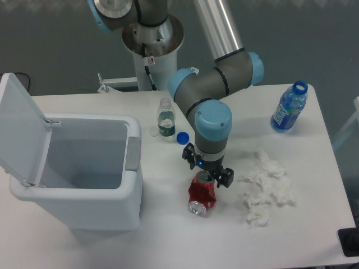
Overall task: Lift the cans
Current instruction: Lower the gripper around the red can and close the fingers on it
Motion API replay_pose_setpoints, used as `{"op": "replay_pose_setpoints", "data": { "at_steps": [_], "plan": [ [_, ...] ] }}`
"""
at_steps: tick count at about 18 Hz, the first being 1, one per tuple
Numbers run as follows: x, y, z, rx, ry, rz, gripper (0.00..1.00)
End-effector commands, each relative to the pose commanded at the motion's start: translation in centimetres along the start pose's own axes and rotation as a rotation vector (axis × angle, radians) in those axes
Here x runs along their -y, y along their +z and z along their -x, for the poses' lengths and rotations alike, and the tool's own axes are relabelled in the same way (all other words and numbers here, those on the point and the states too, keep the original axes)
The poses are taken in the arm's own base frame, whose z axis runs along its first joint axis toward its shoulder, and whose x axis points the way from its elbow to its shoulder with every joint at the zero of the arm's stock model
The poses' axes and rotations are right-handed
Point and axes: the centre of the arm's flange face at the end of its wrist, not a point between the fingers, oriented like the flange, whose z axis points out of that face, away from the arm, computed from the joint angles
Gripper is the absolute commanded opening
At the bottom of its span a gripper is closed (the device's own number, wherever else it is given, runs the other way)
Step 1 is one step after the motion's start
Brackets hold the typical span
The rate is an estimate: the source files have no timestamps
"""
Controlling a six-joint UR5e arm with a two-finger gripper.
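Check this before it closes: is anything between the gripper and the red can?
Nothing visible. The gripper is directly over the far end of the red can, with bare table around it. The crumpled tissue lies apart to one side, and the blue cap sits behind.

A white desk (168,246) fills most of the view, its top evenly lit with only soft shadows. Behind its far edge the floor (45,39) is a dull grey-blue, darker toward the top. A white metal bracket (115,84) sits just past the far edge. At the desk's near right corner a small black object (349,242) is cut off by the frame. A pale strip (343,134) runs beside the right edge.
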Motion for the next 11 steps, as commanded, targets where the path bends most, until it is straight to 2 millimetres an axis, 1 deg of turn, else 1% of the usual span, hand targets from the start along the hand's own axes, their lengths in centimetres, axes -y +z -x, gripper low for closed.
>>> {"op": "replay_pose_setpoints", "data": {
  "at_steps": [9,11],
  "plan": [
    [0.11,0.90,0.24,-0.011,0.000,0.005,1.00],
    [0.13,0.84,0.29,-0.010,0.000,0.004,1.00]
  ]
}}
